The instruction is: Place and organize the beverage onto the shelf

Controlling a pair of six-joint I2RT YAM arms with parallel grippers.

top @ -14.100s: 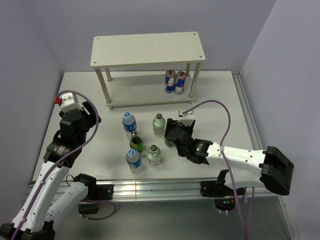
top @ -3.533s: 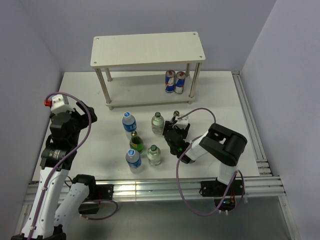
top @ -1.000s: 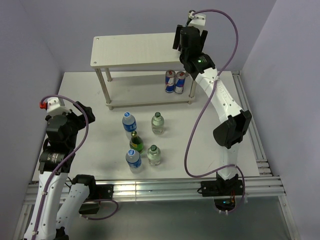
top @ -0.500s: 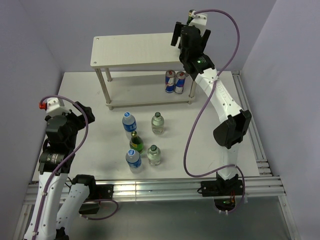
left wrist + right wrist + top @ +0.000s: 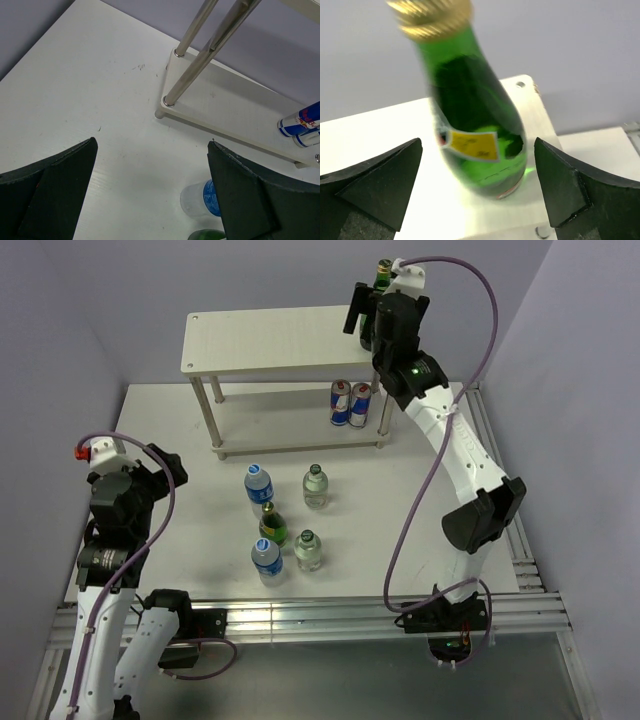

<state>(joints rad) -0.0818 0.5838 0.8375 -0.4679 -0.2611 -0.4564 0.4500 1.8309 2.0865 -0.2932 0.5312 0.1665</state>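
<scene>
The shelf [image 5: 280, 338] is a pale two-tier rack at the back of the table. A green glass bottle [image 5: 477, 135] with a gold cap and yellow label stands on its top board [image 5: 380, 130] near the right end. My right gripper [image 5: 477, 147] is open around this bottle, with a gap on each side. From above the bottle's cap [image 5: 384, 267], neck and part of its body show behind the right gripper [image 5: 372, 320]. My left gripper [image 5: 152, 145] is open and empty above the table, left of the shelf's leg [image 5: 192, 67]. Two Red Bull cans [image 5: 351, 403] stand on the lower tier.
Several bottles stand in front of the shelf: a blue-label water bottle [image 5: 259, 483], a clear green-capped one [image 5: 317, 487], a green glass one [image 5: 272, 525], another water bottle [image 5: 266, 560] and another clear one [image 5: 309, 551]. Purple walls close the back and sides.
The right gripper has opened and let go of the green bottle on the top board, then drawn back slightly to the right. The left arm has barely moved.
</scene>
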